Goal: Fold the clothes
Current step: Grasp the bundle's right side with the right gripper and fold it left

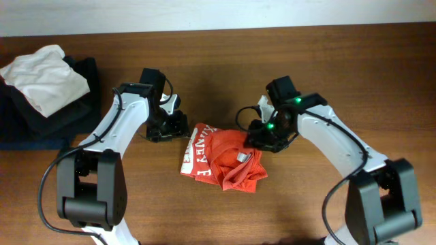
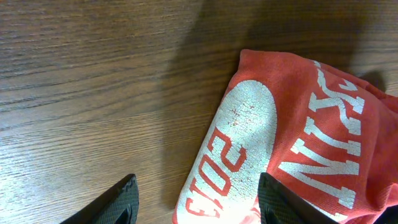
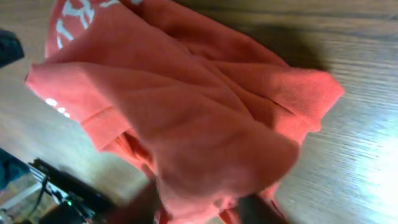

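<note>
- The red-orange T-shirt (image 1: 221, 158) lies crumpled in the middle of the desk, between the two arms.
- It is thin, soft and limp, so expect sagging and bunching. Take it at a hem or shoulder edge.
- Your left gripper (image 2: 199, 202) holds its jaws wide open and empty at the shirt's printed edge.
- At your right gripper (image 3: 199, 211), fabric bunches between the blurred jaws, and you cannot tell if they pinch it.
- No containers show.

You see red-orange T-shirt (image 1: 225, 160), white cracked block lettering; white garment (image 1: 44, 78); dark navy garments (image 1: 48, 121); brown wood-grain counter (image 1: 204, 47).

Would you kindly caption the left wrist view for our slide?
Left gripper, open, straddling the red-orange T-shirt edge on the wooden table.
</note>
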Motion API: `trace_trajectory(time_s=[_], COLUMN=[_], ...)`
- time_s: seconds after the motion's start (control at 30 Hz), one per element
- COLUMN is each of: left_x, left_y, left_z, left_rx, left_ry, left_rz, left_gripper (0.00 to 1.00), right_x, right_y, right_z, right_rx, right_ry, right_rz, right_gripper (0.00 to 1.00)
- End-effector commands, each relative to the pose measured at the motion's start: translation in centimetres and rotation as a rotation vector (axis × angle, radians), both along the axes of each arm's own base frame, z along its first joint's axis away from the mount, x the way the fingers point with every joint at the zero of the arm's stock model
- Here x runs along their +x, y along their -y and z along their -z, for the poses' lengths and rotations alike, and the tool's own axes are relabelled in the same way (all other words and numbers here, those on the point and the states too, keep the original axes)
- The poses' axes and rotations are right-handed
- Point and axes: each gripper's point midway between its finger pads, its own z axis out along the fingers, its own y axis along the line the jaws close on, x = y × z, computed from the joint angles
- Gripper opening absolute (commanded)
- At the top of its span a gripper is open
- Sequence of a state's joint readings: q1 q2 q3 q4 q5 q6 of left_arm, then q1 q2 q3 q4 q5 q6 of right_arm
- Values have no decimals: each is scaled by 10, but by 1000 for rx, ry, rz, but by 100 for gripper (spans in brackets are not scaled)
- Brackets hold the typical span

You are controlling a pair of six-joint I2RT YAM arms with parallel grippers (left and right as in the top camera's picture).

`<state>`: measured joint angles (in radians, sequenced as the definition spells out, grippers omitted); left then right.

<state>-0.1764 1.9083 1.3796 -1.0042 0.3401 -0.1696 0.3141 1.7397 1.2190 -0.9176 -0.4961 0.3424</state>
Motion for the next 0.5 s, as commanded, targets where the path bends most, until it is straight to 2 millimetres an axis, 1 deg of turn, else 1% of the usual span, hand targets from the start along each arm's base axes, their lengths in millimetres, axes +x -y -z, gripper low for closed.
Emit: trace_trajectory(time_s=[0.0, 0.07, 0.17, 0.2, 0.23, 0.27, 0.3, 0.33, 0.37, 0.4, 0.43, 0.47], left_x=[-2, -3, -4, -5, -7, -10, -11, -12, -12, -12, -12, -11], left_y=[-1, 1, 23, 35, 40, 46, 49, 54, 56, 56, 57, 57], left_z=[4, 4, 5, 9, 14, 22, 28, 34, 37, 40, 42, 43], left_rx=[5, 5, 0, 6, 22, 36, 40, 35, 32, 29, 28, 26], left_ry=[-11, -11, 17, 42, 59, 75, 84, 103, 112, 120, 124, 132], left_rz=[6, 12, 73, 109, 131, 155, 167, 178, 183, 184, 184, 184], left_gripper=[61, 61, 61, 61, 61, 61, 61, 61, 61, 61, 61, 61], right_x=[-3, -1, -4, -7, -11, -15, -17, -20, -20, -20, -18, -16], right_y=[-10, -1, 20, 29, 44, 74, 97, 128, 137, 145, 150, 154], right_z=[3, -4, -19, -23, -20, -11, -5, 2, 4, 5, 6, 7], right_rx=[40, 46, 47, 43, 4, -116, -216, -351, -383, -418, -436, -460], right_ry=[-19, -34, -69, -76, -92, -123, -137, -149, -151, -150, -141, -127], right_rz=[-12, 18, 29, 12, 10, 46, 64, 86, 93, 99, 105, 106], right_gripper=[4, 4, 4, 4, 4, 4, 5, 10, 17, 21, 38, 63])
